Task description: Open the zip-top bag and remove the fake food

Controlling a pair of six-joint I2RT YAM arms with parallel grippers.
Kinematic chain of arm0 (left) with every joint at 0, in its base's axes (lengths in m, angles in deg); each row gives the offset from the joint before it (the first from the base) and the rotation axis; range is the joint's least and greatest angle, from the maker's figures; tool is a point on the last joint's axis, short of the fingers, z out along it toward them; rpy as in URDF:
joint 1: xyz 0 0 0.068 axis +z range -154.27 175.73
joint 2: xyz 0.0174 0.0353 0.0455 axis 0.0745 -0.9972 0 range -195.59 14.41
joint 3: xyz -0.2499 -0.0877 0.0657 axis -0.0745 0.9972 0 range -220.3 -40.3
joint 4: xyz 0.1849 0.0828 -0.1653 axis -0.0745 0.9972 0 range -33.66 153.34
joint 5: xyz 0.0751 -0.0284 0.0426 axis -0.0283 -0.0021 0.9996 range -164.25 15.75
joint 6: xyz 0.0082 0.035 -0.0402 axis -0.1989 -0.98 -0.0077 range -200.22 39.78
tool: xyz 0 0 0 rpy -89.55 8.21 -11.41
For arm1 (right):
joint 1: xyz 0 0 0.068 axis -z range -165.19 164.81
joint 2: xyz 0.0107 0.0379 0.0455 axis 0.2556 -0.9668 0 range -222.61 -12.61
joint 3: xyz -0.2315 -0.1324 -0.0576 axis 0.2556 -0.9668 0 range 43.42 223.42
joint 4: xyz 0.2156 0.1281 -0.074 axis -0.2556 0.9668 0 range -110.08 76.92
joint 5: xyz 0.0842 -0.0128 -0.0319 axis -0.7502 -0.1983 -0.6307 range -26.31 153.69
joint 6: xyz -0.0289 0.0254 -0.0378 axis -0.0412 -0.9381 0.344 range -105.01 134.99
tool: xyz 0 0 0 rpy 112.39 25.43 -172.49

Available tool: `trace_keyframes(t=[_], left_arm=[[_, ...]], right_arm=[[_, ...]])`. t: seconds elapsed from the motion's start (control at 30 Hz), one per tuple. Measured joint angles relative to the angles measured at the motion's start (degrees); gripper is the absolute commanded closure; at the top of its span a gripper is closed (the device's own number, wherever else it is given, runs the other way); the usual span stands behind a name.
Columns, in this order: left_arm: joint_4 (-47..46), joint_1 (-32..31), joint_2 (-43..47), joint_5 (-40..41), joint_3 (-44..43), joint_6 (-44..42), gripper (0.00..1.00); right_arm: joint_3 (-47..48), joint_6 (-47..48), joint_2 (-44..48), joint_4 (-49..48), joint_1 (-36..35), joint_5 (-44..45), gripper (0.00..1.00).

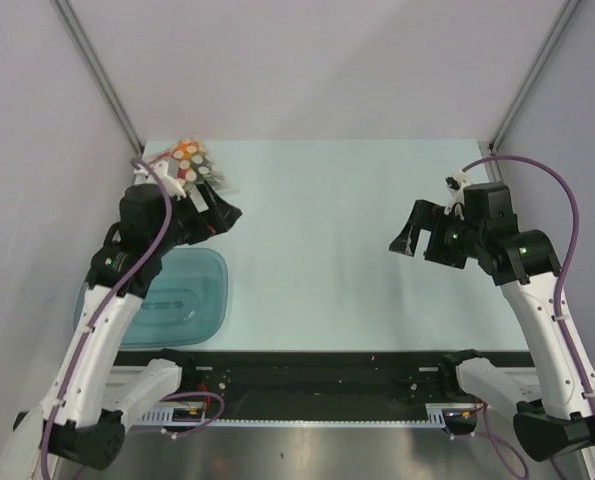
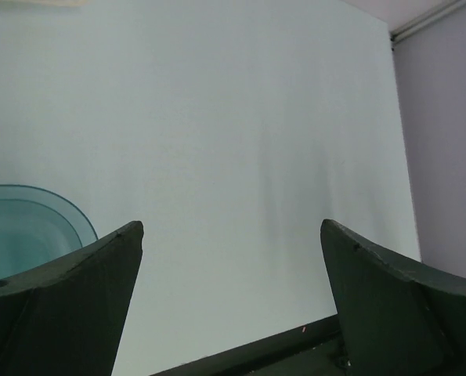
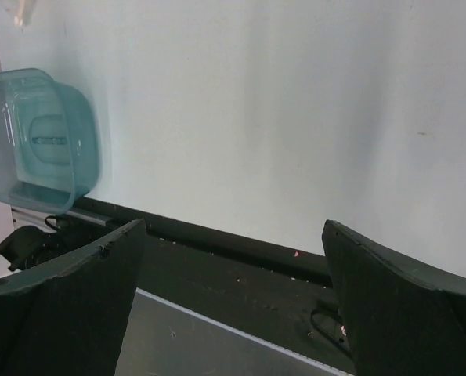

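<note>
Plastic zip-top bag (image 1: pixel 193 165) lies diagonally, far-left corner.

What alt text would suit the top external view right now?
The dotted zip-top bag lies at the far left corner of the table, just beyond the open left gripper. The right gripper hovers open at right; a teal tray sits near left.

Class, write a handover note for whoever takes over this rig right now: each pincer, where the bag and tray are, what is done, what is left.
Left pincer: open, empty, close to the zip-top bag.
Right pincer: open, empty, over the right half of the table.
Bag: far-left corner, not gripped. Teal tray: near left, empty.
Done: nothing visible.
Left: open the bag, remove the fake food; none lies out yet.
</note>
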Motion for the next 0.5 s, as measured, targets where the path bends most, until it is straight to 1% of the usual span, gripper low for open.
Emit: trace_keyframes(t=[0.1, 0.2, 0.3, 0.4, 0.5], left_arm=[[0.7, 0.3, -4.3, 2.8, -0.1, 3.8, 0.01], [0.2, 2.9, -8.2, 2.6, 0.0, 8.7, 0.01], [-2.4, 5.6, -11.0, 2.4, 0.1, 13.9, 0.02], [-7.0, 8.3, -14.5, 2.5, 0.8, 19.2, 0.03], [-10.3, 11.3, -18.7, 2.7, 1.6, 25.0, 0.1]], right_arm=[[0.0, 0.0, 0.2, 0.0, -1.4, 0.0, 0.0], [1.2, 0.2, -0.6, 1.0, -2.6, 0.3, 0.0], [3.2, 0.7, -2.2, 1.6, -4.2, 1.2, 0.0], [4.3, 1.6, -2.7, 1.9, -5.7, 2.8, 0.0], [6.0, 2.4, -3.6, 2.8, -6.1, 4.5, 0.0]])
